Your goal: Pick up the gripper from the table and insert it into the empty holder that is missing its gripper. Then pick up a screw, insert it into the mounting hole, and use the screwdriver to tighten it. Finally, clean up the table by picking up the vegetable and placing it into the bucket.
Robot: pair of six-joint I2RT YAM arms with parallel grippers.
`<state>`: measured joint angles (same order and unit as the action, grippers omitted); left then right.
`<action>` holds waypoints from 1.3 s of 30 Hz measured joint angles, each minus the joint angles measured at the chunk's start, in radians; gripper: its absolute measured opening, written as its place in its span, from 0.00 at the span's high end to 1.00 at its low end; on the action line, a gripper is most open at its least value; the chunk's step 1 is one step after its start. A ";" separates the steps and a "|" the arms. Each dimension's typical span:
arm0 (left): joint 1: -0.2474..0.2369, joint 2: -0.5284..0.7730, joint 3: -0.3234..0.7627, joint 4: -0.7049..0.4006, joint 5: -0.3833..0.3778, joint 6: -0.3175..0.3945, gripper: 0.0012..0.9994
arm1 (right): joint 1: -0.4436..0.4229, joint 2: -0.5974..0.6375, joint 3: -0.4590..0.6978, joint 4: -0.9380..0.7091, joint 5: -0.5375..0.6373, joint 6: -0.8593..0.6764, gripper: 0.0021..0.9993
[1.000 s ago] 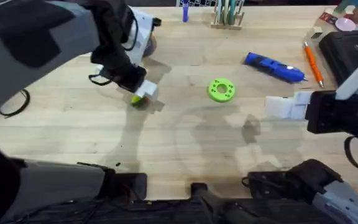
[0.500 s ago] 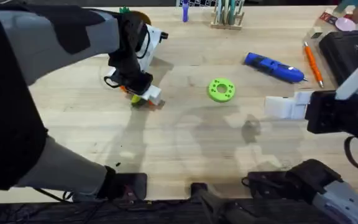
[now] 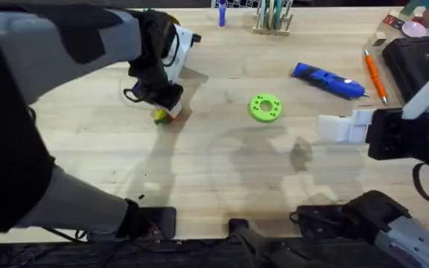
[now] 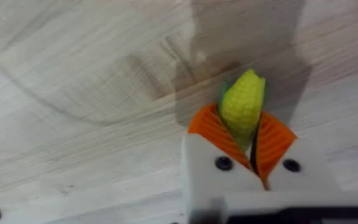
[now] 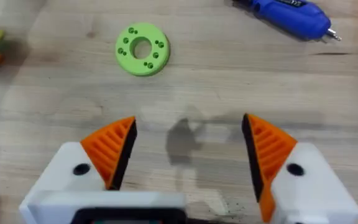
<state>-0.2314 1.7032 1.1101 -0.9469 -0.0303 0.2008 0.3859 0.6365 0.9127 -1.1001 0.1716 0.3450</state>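
No writing or brand mark can be read on anything here. The vegetable (image 4: 243,103), a yellow corn cob, sits clamped between the orange ribbed pads (image 4: 211,127) of the left gripper (image 4: 241,138), its long axis running out along the fingers and its rounded yellow tip pointing away from the wrist, with a sliver of green showing at one side. From overhead the left gripper (image 3: 164,112) holds it just above the table (image 3: 199,186), in the left half and nearer the far edge. The right gripper (image 5: 188,146) hangs with its fingers spread wide over bare wood near the right edge. The screwdriver (image 3: 328,80) lies toward the far right corner, beyond a green disc (image 3: 266,106) at mid-table.
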 joint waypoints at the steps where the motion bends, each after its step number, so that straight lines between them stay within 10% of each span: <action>1: 0.000 -0.009 0.014 -0.002 0.000 0.000 0.97 | 0.000 0.000 0.000 0.000 0.000 0.000 0.01; 12: 0.035 -0.138 0.337 0.117 -0.002 0.000 0.97 | 0.000 0.000 0.000 0.000 0.000 0.000 0.01; 34: 0.065 0.093 0.345 0.498 -0.020 -0.023 0.97 | 0.000 0.000 0.000 0.000 0.000 0.000 0.01; 35: 0.066 0.093 0.345 0.498 -0.020 -0.020 0.94 | 0.000 0.000 0.000 0.000 0.000 0.000 0.01; 39: 0.066 0.091 0.345 0.494 -0.020 -0.025 0.30 | 0.000 0.000 0.000 0.000 0.000 0.000 0.01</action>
<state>-0.1654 1.7939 1.4555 -0.4524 -0.0504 0.1757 0.3859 0.6365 0.9127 -1.1000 0.1718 0.3454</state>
